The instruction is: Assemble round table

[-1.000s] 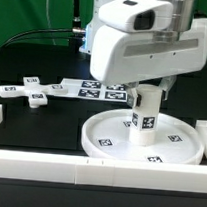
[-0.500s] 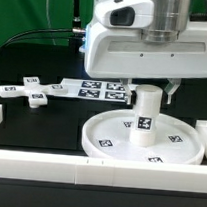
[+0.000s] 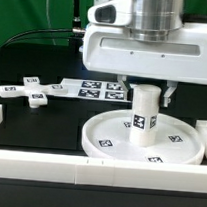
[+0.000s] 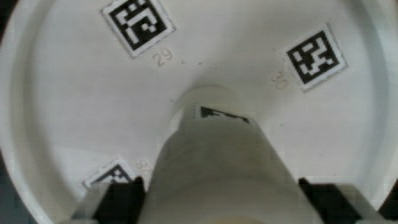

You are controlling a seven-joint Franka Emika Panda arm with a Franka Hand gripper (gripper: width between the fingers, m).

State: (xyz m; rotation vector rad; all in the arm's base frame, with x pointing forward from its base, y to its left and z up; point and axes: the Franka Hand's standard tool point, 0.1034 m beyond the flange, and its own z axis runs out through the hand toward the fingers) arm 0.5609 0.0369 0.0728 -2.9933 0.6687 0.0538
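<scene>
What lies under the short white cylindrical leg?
The short white cylindrical plastic leg stands upright on the large rimmed round white disc, near its centre. The leg itself covers the spot where they meet, so the joint cannot be seen.

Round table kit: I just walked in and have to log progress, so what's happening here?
The gripper hangs over the short leg, which stands upright in the middle of the round disc. Its fingers straddle the leg's top, jaws closed on its sides. The cross-shaped piece lies apart at the exterior view's left, by the marker board, not yet fitted.
</scene>
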